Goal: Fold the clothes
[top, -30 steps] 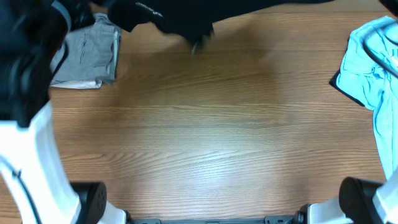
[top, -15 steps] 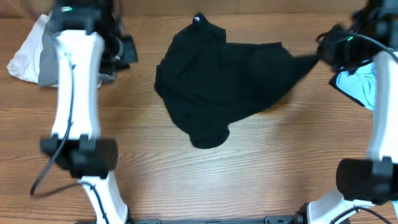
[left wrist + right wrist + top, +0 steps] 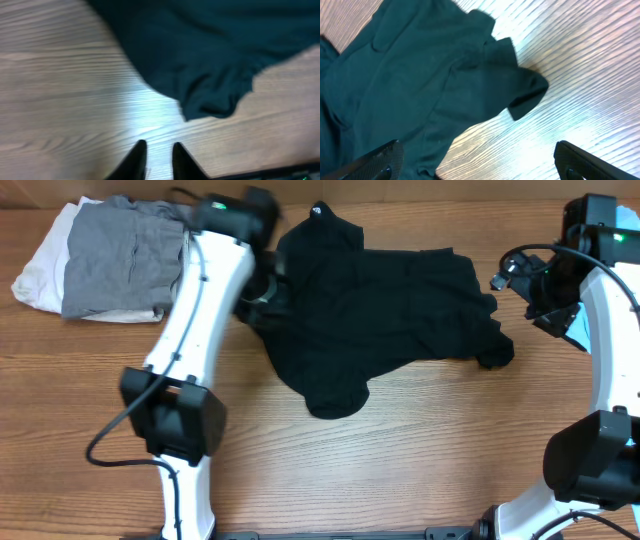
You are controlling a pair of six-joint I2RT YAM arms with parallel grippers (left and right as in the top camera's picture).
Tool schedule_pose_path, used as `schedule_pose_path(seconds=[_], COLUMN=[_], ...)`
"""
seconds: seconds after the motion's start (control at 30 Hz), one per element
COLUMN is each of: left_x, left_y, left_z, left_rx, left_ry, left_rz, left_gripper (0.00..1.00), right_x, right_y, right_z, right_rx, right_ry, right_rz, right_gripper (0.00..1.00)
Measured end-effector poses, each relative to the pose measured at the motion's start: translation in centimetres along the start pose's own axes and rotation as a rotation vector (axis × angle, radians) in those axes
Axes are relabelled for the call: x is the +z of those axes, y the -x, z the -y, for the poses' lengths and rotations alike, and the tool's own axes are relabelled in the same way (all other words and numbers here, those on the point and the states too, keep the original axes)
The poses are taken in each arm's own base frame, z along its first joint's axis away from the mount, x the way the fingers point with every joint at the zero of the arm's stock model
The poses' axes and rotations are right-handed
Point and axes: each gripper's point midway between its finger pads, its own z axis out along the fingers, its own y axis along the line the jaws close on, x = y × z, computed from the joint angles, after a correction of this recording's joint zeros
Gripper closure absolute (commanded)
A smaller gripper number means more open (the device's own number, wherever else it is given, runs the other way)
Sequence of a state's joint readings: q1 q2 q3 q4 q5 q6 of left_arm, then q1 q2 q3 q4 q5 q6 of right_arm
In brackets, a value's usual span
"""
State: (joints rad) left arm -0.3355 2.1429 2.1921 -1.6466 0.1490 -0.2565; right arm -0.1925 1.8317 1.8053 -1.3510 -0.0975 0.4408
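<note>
The work surface is a wood-grain table (image 3: pixel 400 470), seen from above with one arm reaching in from each side. The black shirt (image 3: pixel 380 310) lies at the far middle of the table as a rumpled, uneven heap. A small white logo (image 3: pixel 318 210) shows at its far edge, and one sleeve (image 3: pixel 495 355) trails toward the right arm. The left gripper (image 3: pixel 157 150) hangs high over bare table just beside the shirt's near-left edge; its jaws are nearly together, with only a thin strip of table between them and nothing held. The right gripper (image 3: pixel 477 150) hangs above the sleeve end with jaws wide apart and empty. Judged from this layout, the step in hand is spreading the shirt flat, and no fold has been made yet. The next move probably requires the left jaws to part, each gripper to descend onto an outer edge of the fabric and pinch one layer only, and both to draw outward until the cloth lies smooth. A grey garment (image 3: pixel 120 255) rests on a white garment (image 3: pixel 35 275) at the far left, near the left arm's elbow. A light blue garment (image 3: pixel 583 332) lies mostly hidden behind the right arm. Either could be snagged during a wide pull.
</note>
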Motion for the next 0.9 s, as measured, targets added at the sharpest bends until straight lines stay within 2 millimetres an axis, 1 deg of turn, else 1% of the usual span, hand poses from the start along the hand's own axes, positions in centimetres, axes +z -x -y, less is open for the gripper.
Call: schedule_pose_path(seconds=[0.03, 0.1, 0.17, 0.2, 0.33, 0.43, 0.5, 0.57, 0.77, 0.9], left_x=[0.5, 1.8, 3.3, 4.3, 7.5, 9.8, 10.8, 11.3, 12.6, 14.0], left_y=[-0.2, -0.3, -0.4, -0.8, -1.9, -3.0, -3.6, -4.0, -4.8, -6.4], left_z=[1.1, 3.3, 5.1, 5.9, 6.9, 6.5, 6.1, 5.9, 4.4, 3.3], left_rx=[0.031, 0.086, 0.128, 0.151, 0.166, 0.149, 0.142, 0.132, 0.049, -0.002], left_ry=[-0.004, -0.011, -0.018, -0.020, -0.037, -0.038, -0.036, -0.031, 0.035, 0.070], left_rz=[0.000, 0.005, 0.013, 0.004, -0.039, -0.091, -0.116, -0.130, -0.154, -0.209], left_gripper=[0.40, 0.41, 0.42, 0.41, 0.46, 0.46, 0.46, 0.46, 0.47, 0.48], right_x=[0.0, -0.1, -0.1, -0.1, 0.3, 0.4, 0.4, 0.4, 0.4, 0.4], right_y=[0.1, 0.4, 0.5, 0.6, -0.1, -0.5, -0.7, -0.8, -1.2, -1.2], right_z=[0.2, 0.4, 0.4, 0.4, 0.8, 1.0, 1.1, 1.2, 1.4, 1.4], right_rx=[0.004, 0.009, 0.005, 0.002, -0.004, -0.004, -0.003, -0.004, -0.005, -0.004], right_ry=[-0.001, -0.001, -0.001, -0.002, -0.017, -0.027, -0.032, -0.034, -0.041, -0.041], right_rz=[0.003, 0.010, 0.015, 0.017, -0.007, -0.026, -0.035, -0.038, -0.052, -0.052], right_gripper=[0.00, 0.00, 0.00, 0.00, 0.00, 0.00, 0.00, 0.00, 0.00, 0.00])
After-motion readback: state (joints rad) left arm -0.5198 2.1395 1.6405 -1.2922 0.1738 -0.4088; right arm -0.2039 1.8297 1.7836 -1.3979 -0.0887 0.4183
